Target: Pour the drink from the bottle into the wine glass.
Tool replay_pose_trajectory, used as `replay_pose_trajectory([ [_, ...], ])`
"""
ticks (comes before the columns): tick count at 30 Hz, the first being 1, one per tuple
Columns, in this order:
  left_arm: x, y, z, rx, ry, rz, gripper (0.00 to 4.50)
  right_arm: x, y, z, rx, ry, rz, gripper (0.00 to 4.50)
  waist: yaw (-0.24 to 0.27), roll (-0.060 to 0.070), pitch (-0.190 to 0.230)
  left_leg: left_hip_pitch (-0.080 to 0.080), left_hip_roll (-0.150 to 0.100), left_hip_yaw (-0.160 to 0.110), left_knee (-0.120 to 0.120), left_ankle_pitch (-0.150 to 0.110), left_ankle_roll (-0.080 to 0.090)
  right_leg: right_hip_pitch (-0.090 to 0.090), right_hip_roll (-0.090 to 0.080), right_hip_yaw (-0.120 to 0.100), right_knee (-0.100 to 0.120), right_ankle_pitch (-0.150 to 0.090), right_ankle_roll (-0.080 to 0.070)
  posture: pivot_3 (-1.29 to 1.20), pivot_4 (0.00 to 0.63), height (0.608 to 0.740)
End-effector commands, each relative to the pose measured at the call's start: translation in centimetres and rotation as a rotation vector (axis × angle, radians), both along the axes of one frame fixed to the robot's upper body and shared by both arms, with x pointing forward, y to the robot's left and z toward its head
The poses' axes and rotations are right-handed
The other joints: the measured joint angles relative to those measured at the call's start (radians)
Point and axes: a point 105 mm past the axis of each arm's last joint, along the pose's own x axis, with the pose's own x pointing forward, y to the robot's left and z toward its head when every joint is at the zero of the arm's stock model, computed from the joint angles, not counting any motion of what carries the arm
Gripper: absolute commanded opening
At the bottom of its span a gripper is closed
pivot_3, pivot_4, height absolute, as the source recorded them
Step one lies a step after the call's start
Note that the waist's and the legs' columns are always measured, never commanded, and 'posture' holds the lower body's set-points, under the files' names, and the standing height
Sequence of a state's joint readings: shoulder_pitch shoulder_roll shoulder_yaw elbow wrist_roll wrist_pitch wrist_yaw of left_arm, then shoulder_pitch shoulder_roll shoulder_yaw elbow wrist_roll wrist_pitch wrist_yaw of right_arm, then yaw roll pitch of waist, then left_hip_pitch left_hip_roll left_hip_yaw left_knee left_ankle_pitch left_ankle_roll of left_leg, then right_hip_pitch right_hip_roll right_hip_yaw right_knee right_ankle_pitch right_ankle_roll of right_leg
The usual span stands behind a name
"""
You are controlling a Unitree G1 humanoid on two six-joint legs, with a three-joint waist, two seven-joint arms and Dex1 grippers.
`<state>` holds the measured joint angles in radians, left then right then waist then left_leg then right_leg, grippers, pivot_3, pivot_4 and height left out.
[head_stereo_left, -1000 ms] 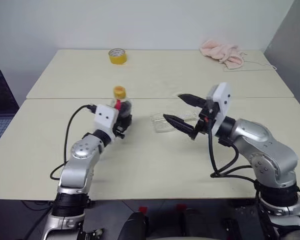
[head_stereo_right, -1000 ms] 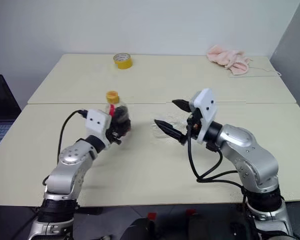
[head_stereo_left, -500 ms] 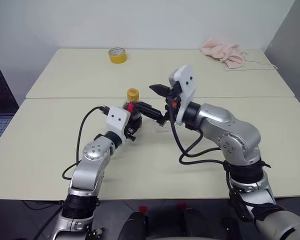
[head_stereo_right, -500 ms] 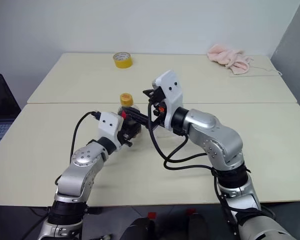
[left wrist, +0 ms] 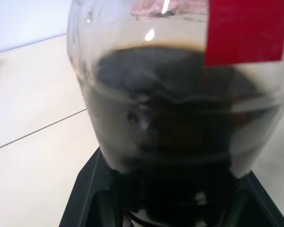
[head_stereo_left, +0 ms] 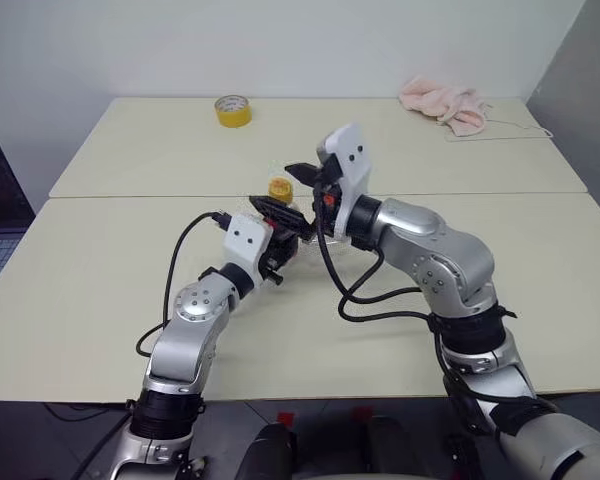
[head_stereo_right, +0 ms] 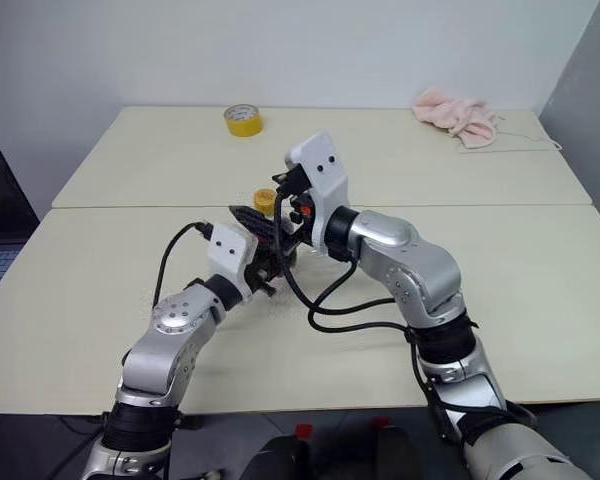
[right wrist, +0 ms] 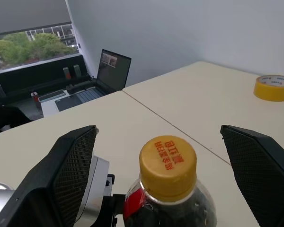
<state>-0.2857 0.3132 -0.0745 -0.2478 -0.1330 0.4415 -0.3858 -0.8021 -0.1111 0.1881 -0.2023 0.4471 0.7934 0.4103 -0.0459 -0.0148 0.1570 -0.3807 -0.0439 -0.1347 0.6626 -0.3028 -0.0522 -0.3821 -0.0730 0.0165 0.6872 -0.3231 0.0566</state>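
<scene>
Right now my right gripper [right wrist: 166, 156] has its two black fingers [right wrist: 68, 165] spread wide with nothing between them but air, and the bottle's orange-yellow cap [right wrist: 168, 162] sits squarely in the gap, just below finger height. In the right wrist view the cap is centred between the fingers, so that gripper is lined up over the top of the bottle [head_stereo_left: 284, 228] from the far right side (it reaches across toward my left).

Outward from there, my left gripper [head_stereo_left: 280, 247] is clamped on the bottle's rounded body; its wrist camera shows the body close up with the dark drink [left wrist: 170, 137] inside and the red label [left wrist: 248, 30] on the neck above. The bottle stands upright, long axis vertical, cap still screwed on, raised slightly above the table [head_stereo_left: 100, 300] near the seam between the two tabletops.

I judge the next move turns on this: the cap lies straight along the line of the right fingers, so they need only come in and close on it before twisting, while the left holds the body steady.

I can still partly see the wine glass on the table beside the bottle, beneath the right gripper; the arms cover the rest of it. The yellow tape roll [head_stereo_left: 233, 110] and pink cloth [head_stereo_left: 442, 104] lie well apart at the far edge.
</scene>
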Motion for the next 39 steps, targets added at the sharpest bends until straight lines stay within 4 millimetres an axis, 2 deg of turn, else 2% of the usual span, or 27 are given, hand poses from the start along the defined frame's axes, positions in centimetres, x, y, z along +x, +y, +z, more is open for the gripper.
replay_pose_trajectory([
  [1,-0.5,-0.5,2.6,-0.012,-0.109,-0.027,1.56,-0.3,0.3,1.4,0.016,-0.062,0.003,4.5,-0.001,0.0,0.0,0.0,0.0,0.0,0.0,0.0,0.0,0.0,0.0,0.0,0.001,0.0,0.0,0.0,0.15,0.74],
  [6,-0.6,-0.5,2.6,-0.011,-0.109,-0.023,1.52,-0.3,0.3,1.4,0.014,-0.067,0.004,4.5,-0.007,0.0,0.0,-0.001,0.0,0.001,0.0,0.0,0.0,-0.003,0.0,0.001,0.003,0.0,0.0,0.0,0.15,0.74],
  [7,-0.6,-0.5,2.6,-0.012,-0.11,-0.024,1.5,-0.3,0.2,1.4,0.014,-0.066,0.0,4.32,-0.008,0.0,0.0,-0.001,0.0,0.001,0.0,0.0,0.0,-0.003,0.0,0.001,0.003,0.0,0.0,0.0,0.15,0.74],
  [9,-0.6,-0.5,2.6,-0.011,-0.11,-0.023,1.46,-0.2,0.2,1.3,0.011,-0.067,-0.007,3.9,-0.009,0.0,0.0,-0.001,0.0,0.001,0.0,0.0,0.0,-0.003,0.0,0.001,0.003,0.0,0.0,0.0,0.15,0.74],
  [16,-0.7,-0.4,2.6,-0.014,-0.108,-0.016,1.41,-0.2,-0.1,1.0,-0.014,-0.084,-0.005,1.45,-0.01,0.0,0.0,-0.002,0.0,0.001,0.0,0.0,0.0,-0.003,0.0,0.001,0.003,0.0,0.0,0.0,0.15,0.74],
  [17,-0.7,-0.3,2.6,-0.017,-0.105,-0.015,1.37,-0.1,-0.2,1.0,-0.016,-0.089,-0.002,1.28,-0.01,0.0,0.0,-0.002,0.0,0.001,0.0,0.0,0.0,-0.003,0.0,0.001,0.003,0.0,0.0,0.0,0.15,0.74],
  [22,-1.0,-0.3,2.5,-0.025,-0.094,-0.02,1.09,0.1,-0.7,0.7,-0.028,-0.106,0.041,1.28,-0.01,0.0,0.0,-0.002,0.0,0.001,0.0,0.0,0.0,-0.003,0.0,0.001,0.003,0.0,0.0,0.0,0.15,0.74],
  [28,-2.2,-0.2,1.8,-0.065,-0.028,-0.064,1.0,1.3,-1.2,-0.7,-0.107,-0.171,0.258,1.28,-0.012,0.0,0.0,-0.001,0.0,0.001,0.0,0.0,0.0,-0.003,0.0,0.001,0.003,0.0,0.0,0.0,0.15,0.74],
  [34,-2.8,-0.3,1.5,-0.058,-0.006,-0.079,0.92,3.9,-0.7,-1.1,-0.201,-0.229,0.289,1.28,-0.015,0.0,0.0,-0.001,0.001,0.002,0.0,0.0,0.0,-0.003,0.001,0.001,0.003,0.0,0.0,0.0,0.15,0.74],
  [39,-3.0,-0.3,1.3,-0.05,-0.003,-0.079,0.9,4.0,-0.4,-0.6,-0.173,-0.233,0.303,1.28,-0.013,0.0,0.0,-0.002,0.001,0.001,0.0,0.0,0.0,-0.003,0.0,0.0,0.002,0.0,0.0,0.0,0.15,0.74],
])
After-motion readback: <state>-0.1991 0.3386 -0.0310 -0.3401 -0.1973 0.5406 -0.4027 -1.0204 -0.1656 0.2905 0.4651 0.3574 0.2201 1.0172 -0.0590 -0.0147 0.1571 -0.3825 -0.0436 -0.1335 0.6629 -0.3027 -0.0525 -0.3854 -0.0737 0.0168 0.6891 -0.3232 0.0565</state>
